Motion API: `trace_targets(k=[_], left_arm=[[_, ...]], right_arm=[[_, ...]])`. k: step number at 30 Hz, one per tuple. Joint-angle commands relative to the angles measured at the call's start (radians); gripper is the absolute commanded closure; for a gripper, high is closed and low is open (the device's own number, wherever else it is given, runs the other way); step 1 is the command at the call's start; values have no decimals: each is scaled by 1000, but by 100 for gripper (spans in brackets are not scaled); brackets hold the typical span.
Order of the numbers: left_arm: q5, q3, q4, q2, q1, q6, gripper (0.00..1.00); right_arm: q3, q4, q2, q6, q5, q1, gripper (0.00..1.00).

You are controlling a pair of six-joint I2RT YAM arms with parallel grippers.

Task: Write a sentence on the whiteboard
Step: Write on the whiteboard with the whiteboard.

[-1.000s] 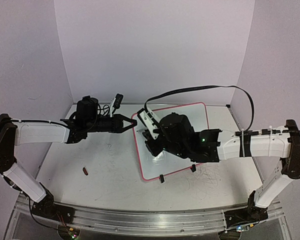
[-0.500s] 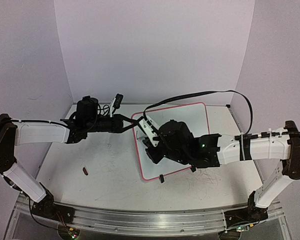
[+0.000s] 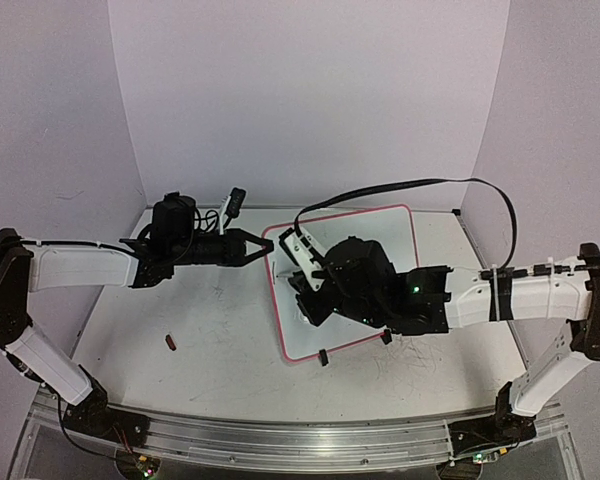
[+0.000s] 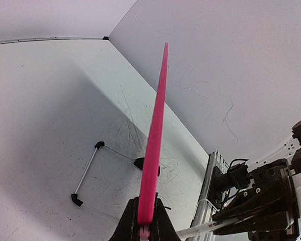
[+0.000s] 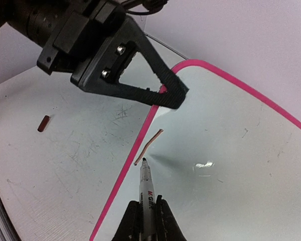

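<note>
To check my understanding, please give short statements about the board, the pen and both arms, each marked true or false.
1. The left arm's fingers clamp the pink rim of the small white rectangular board. True.
2. The right arm's fingers hold a white marker pen, its tip towards the board. True.
3. Two lines of black words fill the board. False: no words show on its visible part.
4. The small dark red piece lies on the board. False: it lies on the scuffed white table, left of it.
</note>
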Motion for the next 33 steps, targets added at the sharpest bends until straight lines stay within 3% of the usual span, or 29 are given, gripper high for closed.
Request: trace_targets(k=[1,33], left_arm=[[-37,-9,17,-39,6,-17,99],[-23,0,17,-35,6,-18,99]], right_arm=[[34,26,-57,17,4,-24,100],[63,70,23,-1,53,-38,100]])
